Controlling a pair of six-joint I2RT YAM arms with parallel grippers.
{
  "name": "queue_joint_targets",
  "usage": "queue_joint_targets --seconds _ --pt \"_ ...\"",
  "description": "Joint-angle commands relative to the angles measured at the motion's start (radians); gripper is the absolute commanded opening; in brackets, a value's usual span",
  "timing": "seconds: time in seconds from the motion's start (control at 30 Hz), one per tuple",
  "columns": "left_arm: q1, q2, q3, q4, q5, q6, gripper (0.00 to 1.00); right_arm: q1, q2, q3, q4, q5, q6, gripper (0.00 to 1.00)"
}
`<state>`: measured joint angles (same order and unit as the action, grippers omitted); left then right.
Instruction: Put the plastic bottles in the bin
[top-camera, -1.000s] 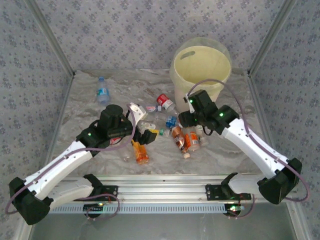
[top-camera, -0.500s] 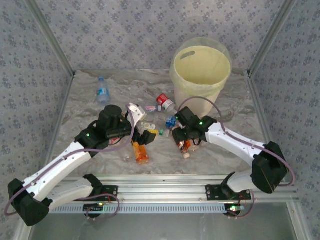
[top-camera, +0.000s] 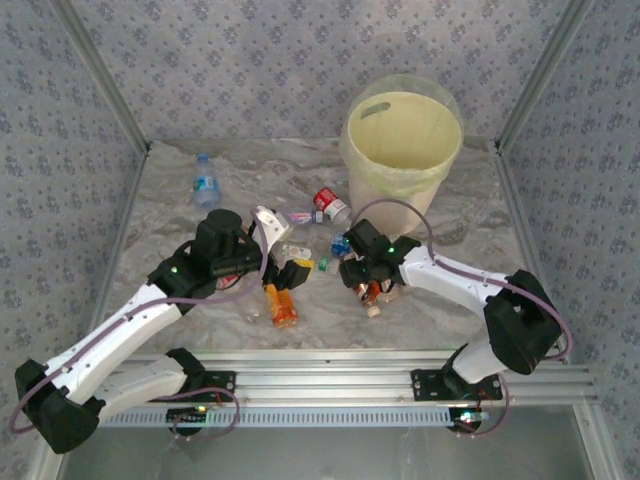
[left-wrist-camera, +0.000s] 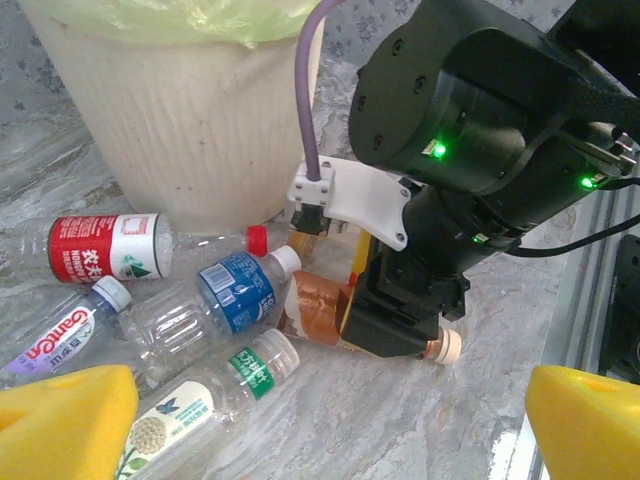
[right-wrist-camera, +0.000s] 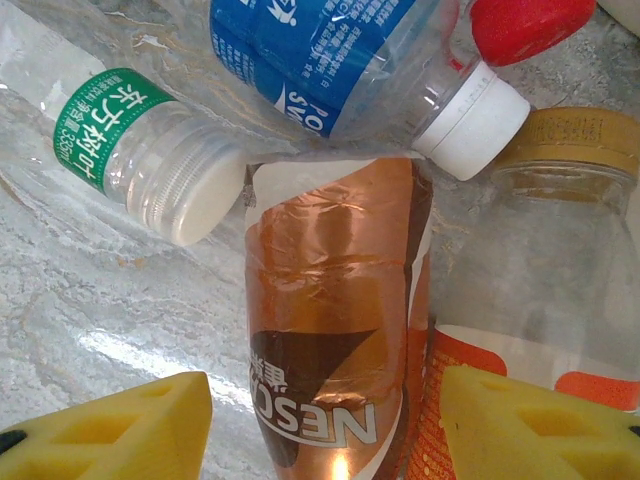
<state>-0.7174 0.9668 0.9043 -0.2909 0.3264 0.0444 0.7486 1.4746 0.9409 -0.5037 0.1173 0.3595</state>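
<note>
Several plastic bottles lie in a heap in front of the bin (top-camera: 405, 140), a pale-yellow bucket with a bag liner (left-wrist-camera: 190, 110). My right gripper (top-camera: 362, 282) is low over the heap, open. Its yellow fingers (right-wrist-camera: 110, 425) straddle a copper-labelled bottle (right-wrist-camera: 335, 330) with a gap on each side. The right finger sits over an orange-labelled bottle (right-wrist-camera: 560, 330). My left gripper (top-camera: 283, 247) is open with nothing in it (left-wrist-camera: 325, 430), just left of the heap. From it I see the copper-labelled bottle (left-wrist-camera: 315, 310) under the right gripper (left-wrist-camera: 400, 325).
Red-labelled (left-wrist-camera: 105, 245), blue-labelled (left-wrist-camera: 235, 290) and green-labelled (left-wrist-camera: 215, 395) bottles lie beside the copper one. An orange bottle (top-camera: 282, 305) lies near the front. A lone blue-labelled bottle (top-camera: 205, 182) stands far left. Patterned walls enclose the table; a metal rail (top-camera: 330, 385) runs along the near edge.
My right arm has swung left and down, from beside the bin to low over the copper-labelled bottle. The left arm has not moved.
</note>
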Motion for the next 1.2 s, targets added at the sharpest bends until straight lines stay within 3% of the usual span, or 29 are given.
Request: queue_joint_targets --seconds 0.0,1.17 --pt "0.009 -0.017 0.037 0.001 -0.007 0.016 1.00 0.005 0.019 -0.016 0.015 0.012 0.013 0.65" --pt "-0.031 -0.001 0.001 0.029 -0.046 0.002 1.00 0.011 0.077 -0.073 0.031 0.011 -0.010 0.64"
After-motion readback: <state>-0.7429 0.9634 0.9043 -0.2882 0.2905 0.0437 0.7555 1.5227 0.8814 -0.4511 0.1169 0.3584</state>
